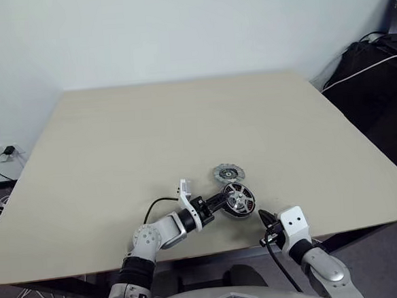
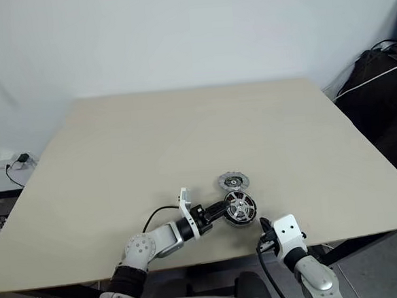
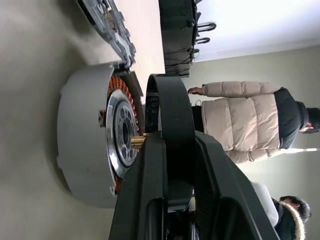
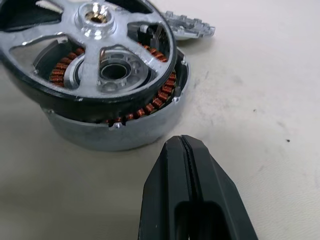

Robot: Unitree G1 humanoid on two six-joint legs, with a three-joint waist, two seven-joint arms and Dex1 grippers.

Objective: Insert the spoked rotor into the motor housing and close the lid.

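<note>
Beige table [image 1: 183, 123], motor bits near the front edge.
Left gripper [image 1: 224, 200] clamps the spoked rotor [image 4: 90, 45], tilted over the motor housing [image 4: 125, 125]; lid [image 1: 226, 171] just behind, right gripper [image 1: 263, 219] pinched empty.

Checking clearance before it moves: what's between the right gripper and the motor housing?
Bare table only: the right wrist view shows the shut right gripper short of the motor housing.
</note>
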